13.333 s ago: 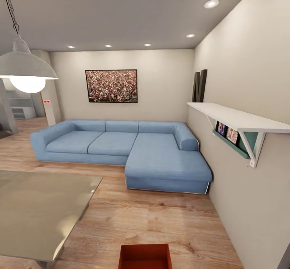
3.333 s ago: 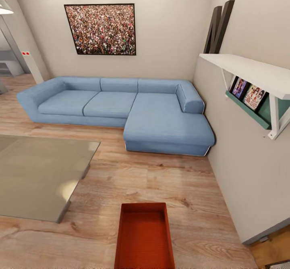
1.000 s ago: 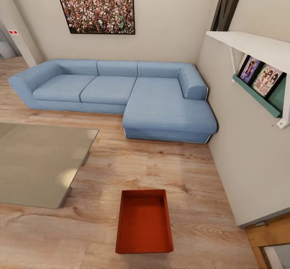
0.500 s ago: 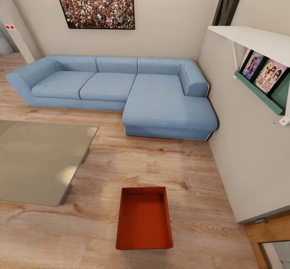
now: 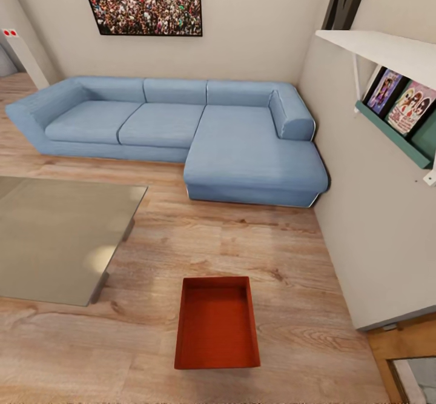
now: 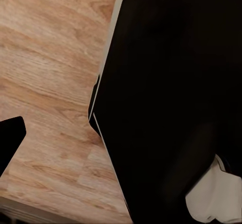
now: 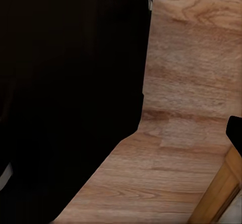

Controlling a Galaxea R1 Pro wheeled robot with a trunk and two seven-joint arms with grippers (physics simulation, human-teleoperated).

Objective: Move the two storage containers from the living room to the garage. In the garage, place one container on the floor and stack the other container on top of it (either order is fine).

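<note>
I see the wall picture (image 5: 142, 1) cut off by the head view's top edge, and the glass bench (image 5: 57, 237) runs off its left edge. The photos (image 5: 402, 104) on the green shelf (image 5: 393, 143) are large enough to make out. A black body (image 6: 166, 103) blocks much of each wrist view.

You are looking at one red-orange storage container (image 5: 217, 323) on the wood plank floor (image 5: 254, 252), one blue sectional sofa (image 5: 181, 134), one glass-topped table (image 5: 54, 234), one framed crowd picture (image 5: 142, 1), one white wall shelf (image 5: 387, 49) and, beneath it, one teal ledge (image 5: 393, 140) carrying two picture cards (image 5: 399, 98).
</note>
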